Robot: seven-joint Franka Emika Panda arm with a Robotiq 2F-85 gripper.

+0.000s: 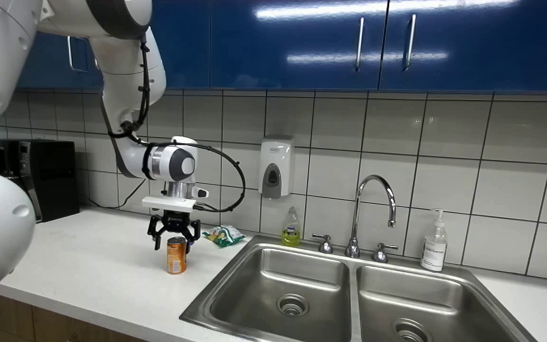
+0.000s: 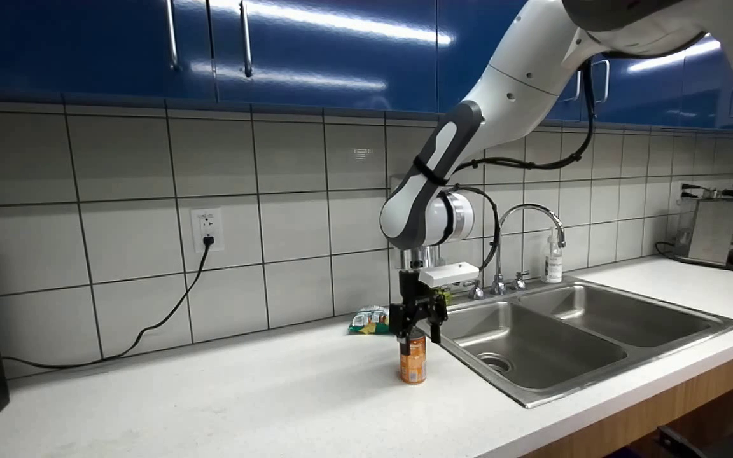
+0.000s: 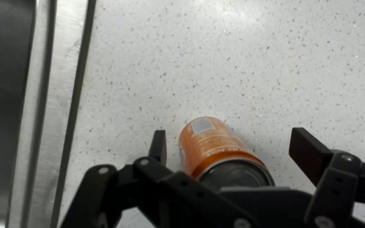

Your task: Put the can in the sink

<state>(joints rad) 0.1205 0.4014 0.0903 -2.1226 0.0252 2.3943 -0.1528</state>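
The orange can [image 1: 176, 259] stands upright on the white counter beside the sink; it also shows in an exterior view [image 2: 413, 362] and in the wrist view [image 3: 214, 142], with its metallic top partly behind the gripper. My gripper [image 1: 173, 247] points down over the can, also in an exterior view [image 2: 420, 344]. In the wrist view the gripper [image 3: 228, 142] is open, one finger on each side of the can's upper part, with gaps on both sides. The steel double sink [image 1: 355, 304] lies close by in both exterior views [image 2: 634, 360]; its rim [image 3: 62, 63] runs along the wrist view's left.
A green snack bag [image 1: 224, 235] lies behind the can near the wall. The chrome faucet [image 1: 352, 249], a yellow-green soap bottle [image 1: 291, 232] and a white-labelled pump bottle [image 1: 434, 251] stand at the sink's back edge. A black appliance [image 1: 48, 178] stands farther along the counter.
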